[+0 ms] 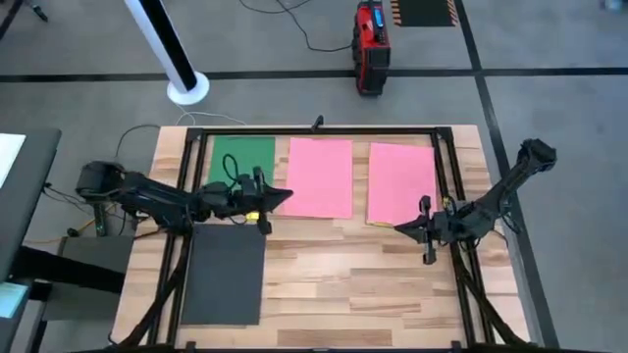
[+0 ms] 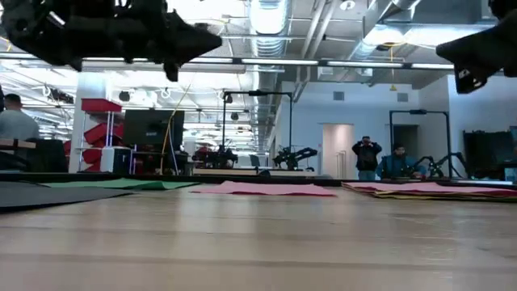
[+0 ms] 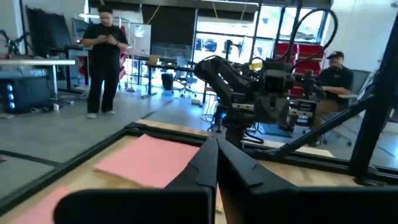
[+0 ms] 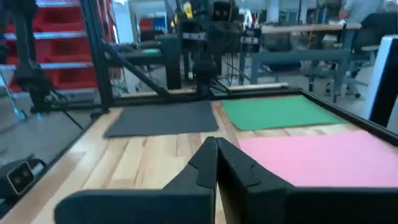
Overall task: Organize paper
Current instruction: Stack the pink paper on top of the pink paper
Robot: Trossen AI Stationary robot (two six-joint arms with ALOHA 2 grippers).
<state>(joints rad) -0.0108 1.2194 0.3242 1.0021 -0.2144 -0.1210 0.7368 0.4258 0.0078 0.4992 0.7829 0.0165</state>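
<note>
Left gripper [image 1: 285, 195] raised above the bench [image 1: 324, 284], fingers pressed together to a point, holding nothing. Just behind and beneath its wrist, a green sheet [image 1: 241, 162] lying flat at the bench's far side. Directly ahead of its tip, a pink sheet [image 1: 320, 176], flat, its near edge almost under the fingertips. On the near side of this arm, a dark grey sheet [image 1: 224, 274], flat, well toward the bench's front edge.

Right gripper [image 1: 400, 226] also raised off the bench, fingers closed together, empty. Just beyond its tip on the far side, a second pink sheet [image 1: 400, 183], lying on top of another sheet whose yellowish edge peeks out along the near side. From the low view, this stack [image 2: 428, 190] slightly thicker than the single sheets, with a dark layer at its bottom edge; exact colours beneath hard to tell.

Both grippers facing each other across the middle pink sheet, well apart.

Black frame rails [image 1: 324, 130] around the bench's working area. In the room behind, a standing person [image 3: 102, 59] and a seated person [image 3: 334, 74].
</note>
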